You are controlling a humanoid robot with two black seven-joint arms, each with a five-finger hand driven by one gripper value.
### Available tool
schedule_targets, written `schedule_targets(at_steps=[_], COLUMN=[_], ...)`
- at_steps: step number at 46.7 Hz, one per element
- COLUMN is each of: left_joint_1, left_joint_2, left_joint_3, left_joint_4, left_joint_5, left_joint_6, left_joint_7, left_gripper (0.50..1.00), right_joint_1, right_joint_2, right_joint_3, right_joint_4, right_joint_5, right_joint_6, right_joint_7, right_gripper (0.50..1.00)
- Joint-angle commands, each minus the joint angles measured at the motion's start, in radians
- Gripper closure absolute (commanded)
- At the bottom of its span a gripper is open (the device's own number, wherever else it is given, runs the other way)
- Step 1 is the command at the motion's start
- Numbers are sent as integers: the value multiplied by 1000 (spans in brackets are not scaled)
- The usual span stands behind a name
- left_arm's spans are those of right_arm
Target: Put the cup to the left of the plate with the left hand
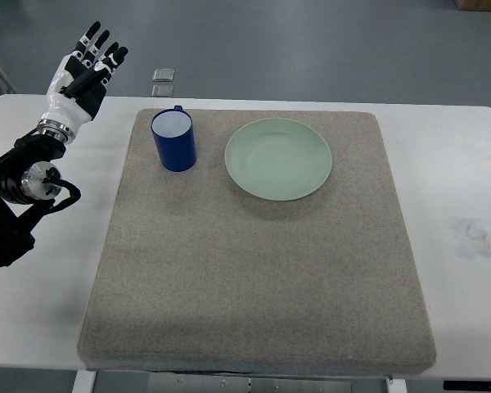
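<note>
The blue cup [174,140] stands upright on the grey mat [254,278], just left of the pale green plate [278,158] and not touching it; its small handle points toward the far edge of the mat; the mat lies on the white desk [458,164]; the left hand [87,70] hangs over the desk's far left corner, well apart from the cup, fingers stretched out and released, holding nothing; its dark arm comes in from the picture's left edge; two small grey squares [164,82] lie on the floor beyond the desk.
</note>
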Motion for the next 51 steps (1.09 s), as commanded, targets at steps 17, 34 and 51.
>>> schedule_targets(at_steps=[17, 34, 51], left_joint_1=[-12, -26, -50], left_joint_2=[2, 2, 0], left_joint_3=[2, 2, 2], left_joint_4=[9, 12, 12], left_joint_5=[5, 8, -3], left_joint_6=[-6, -6, 0], left_joint_7=[-2, -2, -2], left_gripper=[504, 504, 504], right_joint_1=[0, 0, 0], right_joint_2=[0, 0, 0], right_joint_3=[0, 0, 0], right_joint_4=[0, 0, 0], right_joint_5=[0, 0, 0], right_joint_6=[0, 0, 0], right_joint_7=[0, 0, 0], right_gripper=[568, 568, 568])
